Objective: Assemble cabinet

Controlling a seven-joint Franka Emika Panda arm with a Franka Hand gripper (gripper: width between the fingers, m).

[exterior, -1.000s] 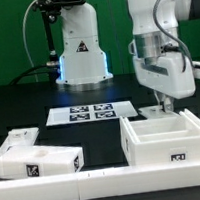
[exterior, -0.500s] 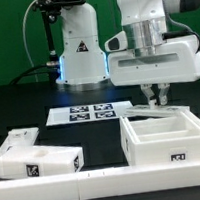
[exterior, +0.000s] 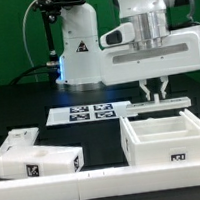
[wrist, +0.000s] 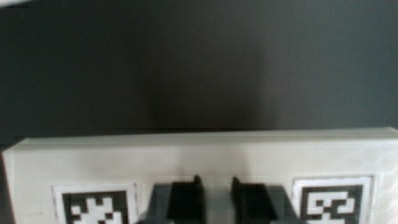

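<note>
- The cabinet box (exterior: 155, 154) sits on the dark desk (exterior: 18, 107) at the exterior view's right, open side up. Its interior looks bare, with nothing fitted on or in it as far as this view shows.
- A flat white panel (exterior: 177, 101) with tags on it hangs level in the air, just behind the box's far edge. It does not appear to touch the box, though the gap is hard to judge from here.
- The claw (exterior: 155, 90) is clamped on that panel from above. In the wrist view both dark fingers (wrist: 178, 200) pinch a small knob on the panel (wrist: 196, 160) between its two square tags.
- Judged from this, the assembly is at an early stage: one panel is picked up and held up behind the box but not seated.
- Other loose white parts (exterior: 34, 156), also tagged, lie untouched at the exterior view's left, well apart from the box. They are left to fit.
- The next move likely calls for lining the panel up with the box before lowering it. A skewed approach could catch it on the rim.
- The marker board (exterior: 89, 113) lies flat behind the parts, between them and the robot base (exterior: 79, 52).
</note>
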